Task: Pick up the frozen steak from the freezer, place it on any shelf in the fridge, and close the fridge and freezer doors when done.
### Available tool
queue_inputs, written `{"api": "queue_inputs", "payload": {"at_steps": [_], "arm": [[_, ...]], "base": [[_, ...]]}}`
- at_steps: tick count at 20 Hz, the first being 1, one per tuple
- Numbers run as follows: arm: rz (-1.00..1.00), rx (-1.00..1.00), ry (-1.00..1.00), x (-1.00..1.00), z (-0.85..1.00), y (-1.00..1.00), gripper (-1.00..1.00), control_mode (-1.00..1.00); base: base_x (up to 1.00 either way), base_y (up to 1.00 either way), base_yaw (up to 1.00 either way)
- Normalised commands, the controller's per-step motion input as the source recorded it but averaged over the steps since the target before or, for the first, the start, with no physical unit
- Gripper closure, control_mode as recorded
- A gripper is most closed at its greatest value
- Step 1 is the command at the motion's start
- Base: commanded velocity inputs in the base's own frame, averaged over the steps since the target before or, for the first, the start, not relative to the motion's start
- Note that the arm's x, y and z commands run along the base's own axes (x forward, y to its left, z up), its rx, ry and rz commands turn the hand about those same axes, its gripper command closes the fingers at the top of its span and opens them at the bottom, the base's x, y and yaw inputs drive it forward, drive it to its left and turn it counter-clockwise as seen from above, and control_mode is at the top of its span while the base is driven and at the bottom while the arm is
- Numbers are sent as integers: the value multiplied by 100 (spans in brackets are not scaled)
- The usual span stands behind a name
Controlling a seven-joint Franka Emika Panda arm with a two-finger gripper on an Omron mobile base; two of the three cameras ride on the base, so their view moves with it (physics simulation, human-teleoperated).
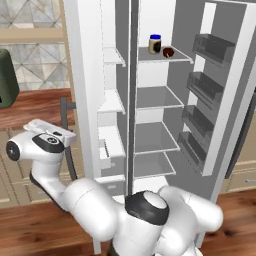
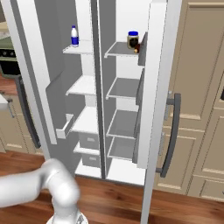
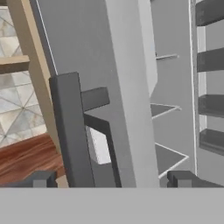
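Both doors of the side-by-side unit stand open. Freezer door (image 1: 82,85) swung out at left, its dark vertical handle (image 1: 67,135) on the outer face; fridge door (image 1: 227,95) swung out at right, with dark door bins (image 1: 205,87) on its inner side.

Gripper (image 3: 111,179) sits at the outer face of the freezer door, jaws spread wide, one fingertip to either side of the handle (image 3: 72,131) and door edge, nothing pinched between them. In the left base view the hand (image 1: 42,142) lies just beside the handle, left of the freezer door.

Frozen steak (image 1: 168,52): dark reddish lump on the top fridge shelf (image 1: 162,56), just beside a blue-lidded jar (image 1: 155,44). A blue-and-white bottle (image 2: 75,36) stands on the top freezer shelf (image 2: 78,49).

Wooden floor (image 2: 118,197) below.
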Motion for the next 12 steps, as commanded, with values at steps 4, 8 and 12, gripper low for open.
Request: {"api": "queue_inputs", "payload": {"at_steps": [4, 8, 12], "arm": [[-6, -2, 0, 59, -13, 6, -100, -100], [-1, 0, 0, 53, -7, 0, -100, -100], [0, 0, 2, 57, -6, -2, -100, -100]], "base": [[0, 0, 0], [0, 0, 0], [0, 0, 0]]}}
